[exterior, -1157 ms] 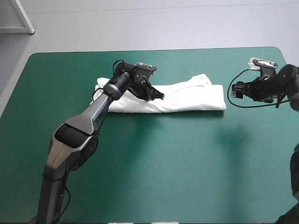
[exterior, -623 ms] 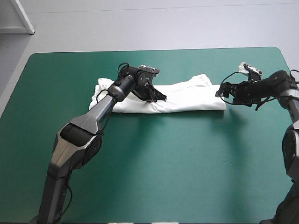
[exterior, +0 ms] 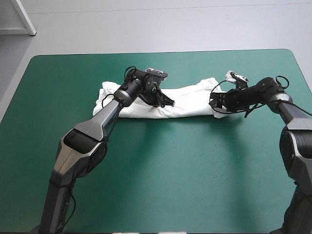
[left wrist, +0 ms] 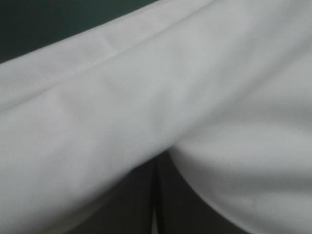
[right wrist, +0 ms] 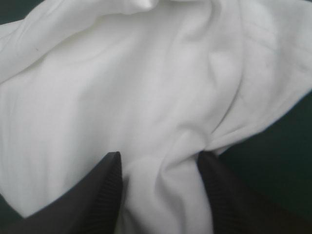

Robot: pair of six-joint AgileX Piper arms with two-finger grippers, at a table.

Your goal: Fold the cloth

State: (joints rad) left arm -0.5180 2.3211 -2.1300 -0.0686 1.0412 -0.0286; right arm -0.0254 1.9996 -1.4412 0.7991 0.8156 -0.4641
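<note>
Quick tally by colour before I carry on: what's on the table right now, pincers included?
White: 1, the T-shirt, lying as a long folded band
Black: 2, the left pincer and the right pincer, both at the T-shirt
Teal-green: 1, the table cover
Total: 4

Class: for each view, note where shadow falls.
High view: even light, faint shadow on the teal-green cover beside the near edge of the T-shirt. Left wrist view: the left gripper lies dark under white folds. Right wrist view: grey shade in creases inside the open right gripper.
</note>
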